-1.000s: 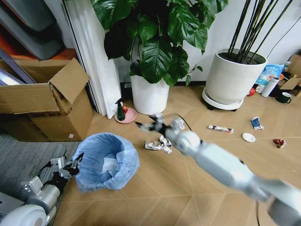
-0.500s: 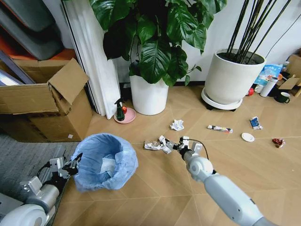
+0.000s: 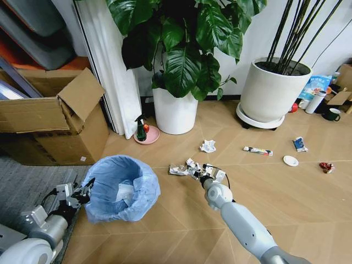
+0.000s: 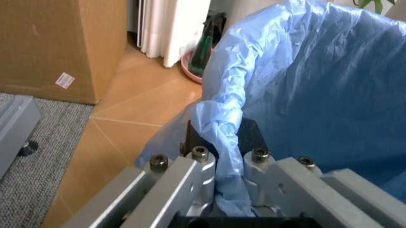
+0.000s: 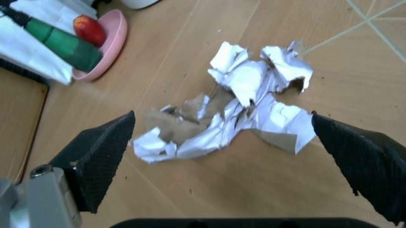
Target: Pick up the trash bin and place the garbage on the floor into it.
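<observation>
The right gripper (image 5: 222, 142) is held low over the floor (image 3: 258, 181) with its jaws spread wide, nothing between them; in the right wrist view the two dark fingertips (image 5: 101, 156) are seen either side of a crumpled white paper wad (image 5: 241, 109), which lies flat on the boards between them. In the head view the same wad (image 3: 184, 168) is found just ahead of that gripper (image 3: 209, 175), near the middle of the open flooring.

The left gripper (image 4: 222, 171) is clenched on the rim of the trash bin (image 4: 304, 95), the light-blue bag being pinched between its fingers; the bin (image 3: 121, 187) is held at the left side of the wooden flooring, close to where a grey carpet (image 3: 22, 181) begins.

Further garbage is scattered farther off: a smaller paper wad (image 3: 208, 146), a flat tube (image 3: 257, 150), a white disc (image 3: 290, 160), a blue-white packet (image 3: 300, 143) and a red wrapper (image 3: 326, 166), the wad near the middle and the rest towards the right.

The step in hand is judged to be the grasp of the nearest wad. A slight descent and a closing of the jaws would be called for, then a carry across to the bin.
</observation>
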Robot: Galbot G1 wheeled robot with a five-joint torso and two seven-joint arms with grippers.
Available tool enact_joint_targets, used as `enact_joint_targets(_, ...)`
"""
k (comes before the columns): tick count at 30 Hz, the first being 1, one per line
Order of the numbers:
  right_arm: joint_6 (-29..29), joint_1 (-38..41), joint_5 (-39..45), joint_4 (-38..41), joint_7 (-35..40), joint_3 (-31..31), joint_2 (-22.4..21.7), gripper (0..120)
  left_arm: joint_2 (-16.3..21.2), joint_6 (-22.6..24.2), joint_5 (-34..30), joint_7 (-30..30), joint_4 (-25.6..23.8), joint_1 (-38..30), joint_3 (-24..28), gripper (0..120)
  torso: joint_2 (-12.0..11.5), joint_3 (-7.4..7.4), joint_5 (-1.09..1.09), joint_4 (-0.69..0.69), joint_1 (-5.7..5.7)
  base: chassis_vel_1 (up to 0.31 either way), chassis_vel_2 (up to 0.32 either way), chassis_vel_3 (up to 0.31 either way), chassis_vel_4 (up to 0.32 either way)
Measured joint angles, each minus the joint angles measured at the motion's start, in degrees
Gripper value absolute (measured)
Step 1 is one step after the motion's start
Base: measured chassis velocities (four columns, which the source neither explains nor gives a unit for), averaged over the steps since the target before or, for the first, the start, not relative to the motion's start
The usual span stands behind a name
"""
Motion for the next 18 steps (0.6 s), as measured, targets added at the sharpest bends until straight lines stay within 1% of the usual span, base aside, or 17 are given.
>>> enact_joint_targets(7,0.34,2.79,-0.41,-4.84,-0.48,0.11,1.49,100,0.04,0.14,-0.11,-0.29,-0.24,-0.05,-0.12,0,0.0,0.0,0.0,0.01,0.0,0.0,0.0,0.0,0.0)
enact_joint_targets(8,2.3,3.25,-2.26,-6.61,-1.07,-0.47,1.86,100,-0.07,0.19,-0.12,-0.4,-0.26,-0.18,-0.11,0,0.0,0.0,0.0,0.01,0.0,0.0,0.0,0.0,0.0)
enact_joint_targets(12,3.5,3.34,-4.8,-8.62,-1.11,-1.31,2.08,100,-0.24,0.31,-0.12,-0.51,-0.26,-0.31,-0.01,0,0.0,0.0,0.01,0.0,0.0,0.0,0.0,0.0,0.0)
enact_joint_targets(18,3.28,3.54,-4.59,-10.1,-2.74,-1.59,2.43,100,-0.35,0.37,-0.11,-0.56,-0.14,-0.33,-0.03,0,0.0,0.0,0.0,0.0,0.0,0.0,0.0,0.0,0.0)
